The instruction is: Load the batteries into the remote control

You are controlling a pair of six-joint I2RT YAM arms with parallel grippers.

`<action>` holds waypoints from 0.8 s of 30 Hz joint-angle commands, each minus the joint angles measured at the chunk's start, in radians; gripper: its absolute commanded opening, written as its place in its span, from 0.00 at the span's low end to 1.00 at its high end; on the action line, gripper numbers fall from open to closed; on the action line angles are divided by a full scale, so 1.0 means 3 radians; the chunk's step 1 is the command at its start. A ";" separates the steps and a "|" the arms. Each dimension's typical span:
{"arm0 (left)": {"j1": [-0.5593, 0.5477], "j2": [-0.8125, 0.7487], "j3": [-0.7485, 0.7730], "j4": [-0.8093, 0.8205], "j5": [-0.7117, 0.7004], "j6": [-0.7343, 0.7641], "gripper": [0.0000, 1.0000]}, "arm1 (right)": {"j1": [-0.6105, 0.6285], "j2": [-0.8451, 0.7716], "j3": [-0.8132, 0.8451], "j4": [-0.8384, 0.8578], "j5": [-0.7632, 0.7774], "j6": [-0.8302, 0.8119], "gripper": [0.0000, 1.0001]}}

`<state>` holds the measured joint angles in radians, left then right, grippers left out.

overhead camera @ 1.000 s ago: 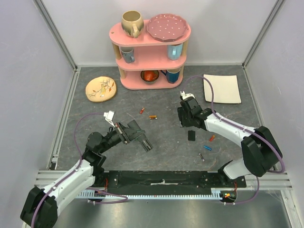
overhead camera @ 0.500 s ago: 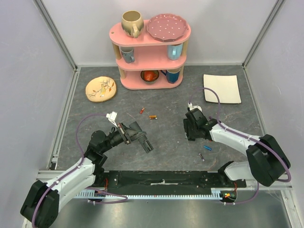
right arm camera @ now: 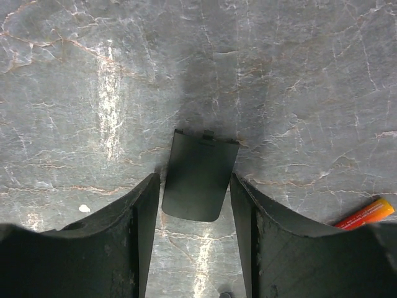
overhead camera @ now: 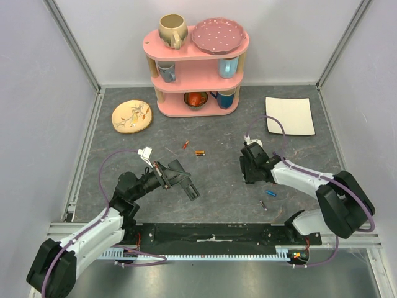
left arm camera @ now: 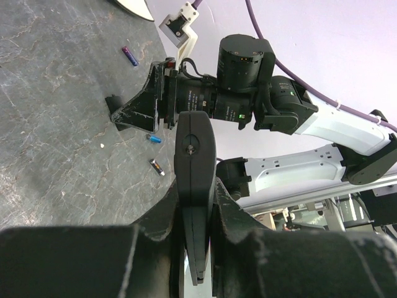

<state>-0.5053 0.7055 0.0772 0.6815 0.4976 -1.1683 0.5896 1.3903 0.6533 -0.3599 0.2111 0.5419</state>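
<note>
My left gripper [overhead camera: 175, 176] is shut on the black remote control [overhead camera: 188, 185] and holds it tilted above the table; the left wrist view shows the remote [left arm camera: 194, 155] edge-on between the fingers. My right gripper [overhead camera: 250, 171] is open and low over the table, with its fingers either side of a small flat black battery cover [right arm camera: 200, 181] that lies on the mat. Batteries lie loose: a red one [overhead camera: 185, 144], an orange one [overhead camera: 199, 153], a blue one [overhead camera: 271, 193], a grey one [overhead camera: 263, 205]. An orange-red battery [right arm camera: 366, 214] lies right of the right fingers.
A pink shelf [overhead camera: 196, 49] with cups, a bowl and a plate stands at the back. A yellow dish [overhead camera: 131, 116] lies at the back left, a white square plate [overhead camera: 289, 115] at the back right. Frame rails run along the sides.
My right gripper has moved nearer and down over the battery cover, now hiding it in the top view. The left arm with the remote has barely shifted.
</note>
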 commanded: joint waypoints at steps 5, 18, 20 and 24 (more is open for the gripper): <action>0.0017 -0.0015 0.0019 0.0034 -0.0043 0.0136 0.02 | 0.0003 0.0141 0.0001 0.0146 -0.0019 0.0035 0.52; 0.0017 -0.0010 0.0054 -0.0027 -0.0074 0.0177 0.02 | -0.0017 0.0551 0.0389 0.0213 0.0063 -0.0098 0.49; 0.0017 -0.0010 0.0065 -0.0068 -0.0079 0.0202 0.02 | -0.0017 0.0444 0.0384 0.0203 0.0038 -0.0083 0.54; 0.0017 -0.0046 0.0034 -0.0063 -0.0135 0.0294 0.02 | -0.0017 0.0020 0.0415 0.0019 0.0130 -0.0103 0.71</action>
<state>-0.5053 0.7044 0.0772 0.6510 0.4812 -1.1496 0.5888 1.5101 0.7654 -0.3092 0.2260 0.5217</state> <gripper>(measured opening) 0.197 0.652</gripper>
